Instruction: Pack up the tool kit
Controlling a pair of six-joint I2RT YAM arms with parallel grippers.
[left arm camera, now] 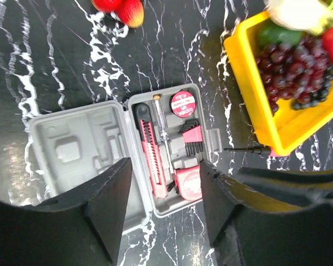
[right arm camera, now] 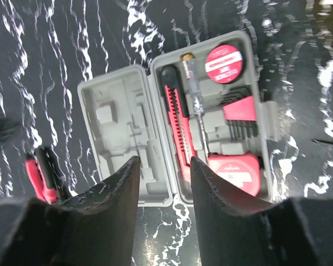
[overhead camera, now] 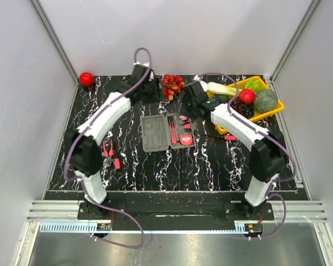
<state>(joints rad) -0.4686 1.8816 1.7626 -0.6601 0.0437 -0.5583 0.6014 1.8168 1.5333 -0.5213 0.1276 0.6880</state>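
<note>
Grey case (left arm camera: 77, 149) near edge hidden by left claw (left arm camera: 164, 183), yellow tray (left arm camera: 250, 105) cropped, pliers (right arm camera: 38, 180) half hidden

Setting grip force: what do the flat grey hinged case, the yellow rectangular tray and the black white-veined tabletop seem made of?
Flat grey hinged case: matte moulded plastic, judging by its one-piece rounded recesses. Yellow rectangular tray: probably glossy plastic, uniform colour and smooth rounded rim. Black white-veined tabletop: glossy marble or marble-print laminate; glare shows polish, not which.
</note>
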